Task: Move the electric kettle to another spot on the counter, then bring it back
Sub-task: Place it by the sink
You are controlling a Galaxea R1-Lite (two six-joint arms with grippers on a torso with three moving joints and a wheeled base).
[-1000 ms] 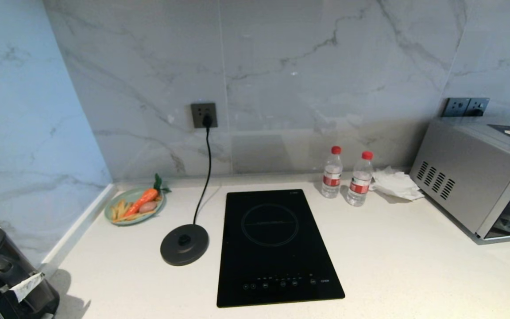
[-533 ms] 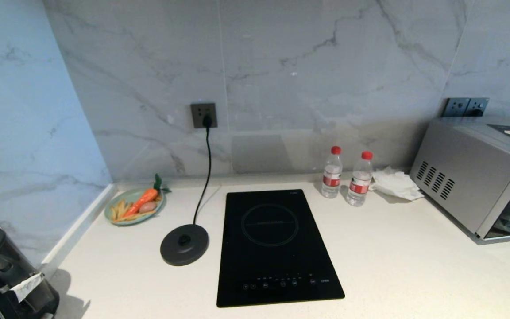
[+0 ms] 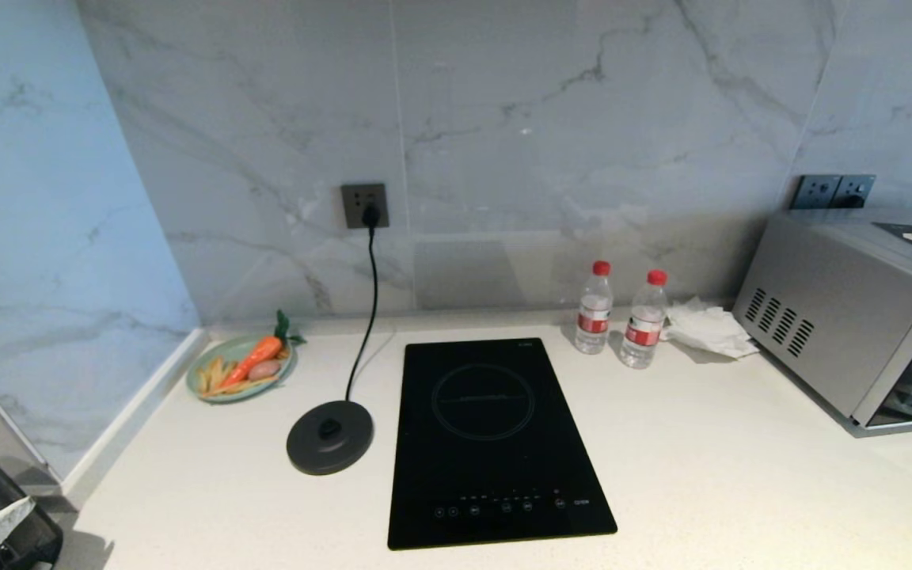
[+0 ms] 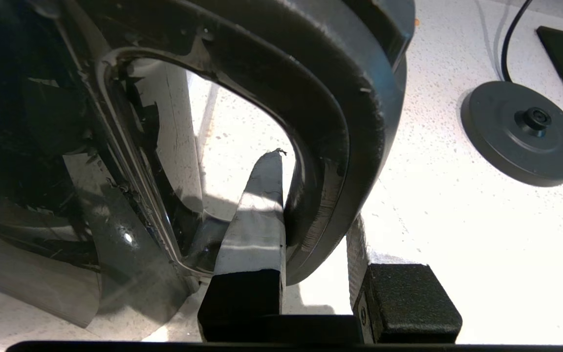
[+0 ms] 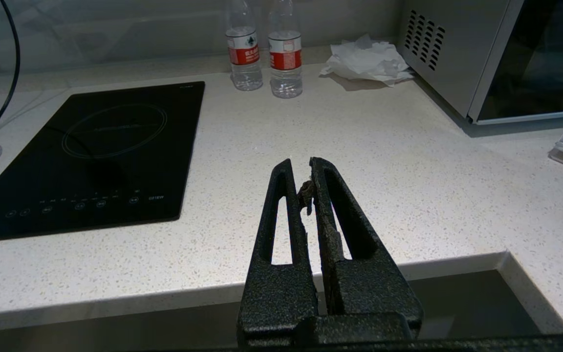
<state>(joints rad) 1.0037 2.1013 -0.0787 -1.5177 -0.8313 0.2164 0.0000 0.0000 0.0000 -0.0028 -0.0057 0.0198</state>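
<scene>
I see the electric kettle close up in my left wrist view: glossy black body, thick black loop handle, off its base. It sits at the far left of the off-white speckled counter.

Grey-veined marble wall ahead of me, same marble on my left. Dark socket in wall, black cord plugged in. Double socket far right, above silver microwave. Black glass hob set mid-bench. Even, soft light.
</scene>
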